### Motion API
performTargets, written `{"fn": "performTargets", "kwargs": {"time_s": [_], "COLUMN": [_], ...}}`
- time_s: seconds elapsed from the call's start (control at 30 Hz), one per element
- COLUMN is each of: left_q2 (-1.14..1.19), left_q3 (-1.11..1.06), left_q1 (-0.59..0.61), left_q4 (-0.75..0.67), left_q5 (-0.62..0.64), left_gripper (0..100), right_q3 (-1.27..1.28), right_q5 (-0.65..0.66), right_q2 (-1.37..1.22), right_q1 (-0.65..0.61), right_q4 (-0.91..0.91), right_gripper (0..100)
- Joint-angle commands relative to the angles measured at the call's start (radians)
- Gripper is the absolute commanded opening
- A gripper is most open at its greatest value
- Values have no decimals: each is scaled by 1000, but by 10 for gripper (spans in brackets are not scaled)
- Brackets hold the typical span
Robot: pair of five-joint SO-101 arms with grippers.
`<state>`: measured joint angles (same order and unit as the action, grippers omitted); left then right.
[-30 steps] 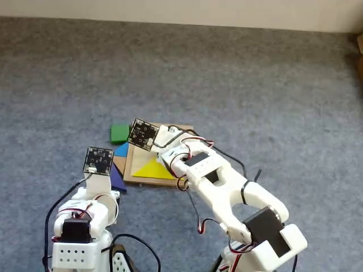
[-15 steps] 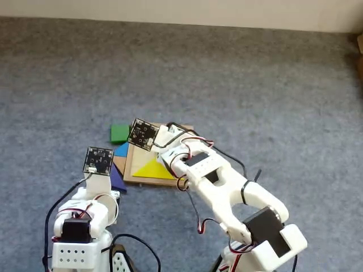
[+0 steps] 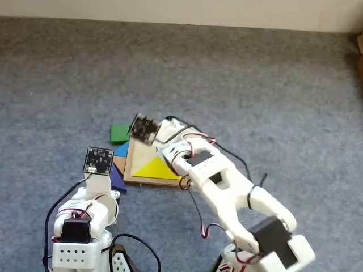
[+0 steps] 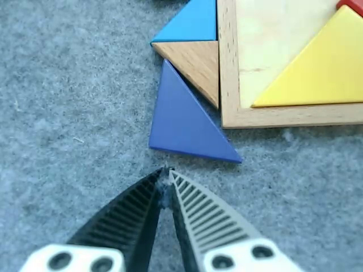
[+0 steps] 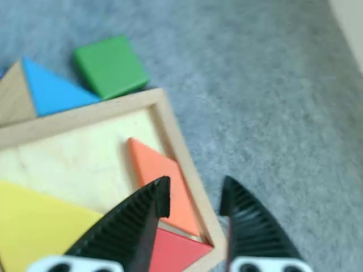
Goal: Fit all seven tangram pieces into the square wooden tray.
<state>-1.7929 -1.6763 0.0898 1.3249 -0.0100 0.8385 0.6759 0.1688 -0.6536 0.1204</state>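
The square wooden tray (image 3: 128, 171) (image 5: 179, 146) (image 4: 227, 68) lies on the carpet. Inside it are a yellow triangle (image 3: 152, 168) (image 4: 317, 62) (image 5: 39, 226), an orange parallelogram (image 5: 161, 178) along one rim and a red piece (image 5: 176, 249). My right gripper (image 5: 195, 195) hangs open over that rim, one finger above the orange parallelogram, the other over carpet. Outside the tray lie a green square (image 3: 119, 133) (image 5: 110, 65), a light blue triangle (image 4: 190, 22) (image 5: 51, 88), a wooden triangle (image 4: 193, 62) and a dark blue triangle (image 4: 184, 124). My left gripper (image 4: 166, 181) is shut, its tips just short of the dark blue triangle.
Grey carpet (image 3: 255, 85) spreads out on every side of the tray. The right arm (image 3: 210, 170) stretches across the tray's near right corner. The left arm (image 3: 85, 215) stands at the near left.
The right arm has shifted a little toward the tray's far side, its wrist camera now farther back. The left arm has not moved.
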Motion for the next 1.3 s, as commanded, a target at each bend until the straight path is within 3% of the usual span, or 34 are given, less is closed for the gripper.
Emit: {"fn": "performTargets", "kwargs": {"time_s": [0.0, 0.2, 0.73, 1.1, 1.27], "left_q2": [-24, -24, -24, -24, -24], "left_q3": [-19, -19, -19, -19, -19], "left_q1": [8, 8, 8, 8, 8], "left_q4": [5, 5, 5, 5, 5], "left_q5": [-6, -6, -6, -6, -6], "left_gripper": [6, 6, 6, 6, 6], "right_q3": [-19, -104, -286, -286, -278], "right_q5": [-146, -261, -373, -356, -189], "right_q2": [97, 44, -220, -311, -305], "right_q1": [50, 42, 19, 67, 124], "right_q4": [96, 216, 220, 173, 191], "right_gripper": [1, 6, 6, 6, 5]}}
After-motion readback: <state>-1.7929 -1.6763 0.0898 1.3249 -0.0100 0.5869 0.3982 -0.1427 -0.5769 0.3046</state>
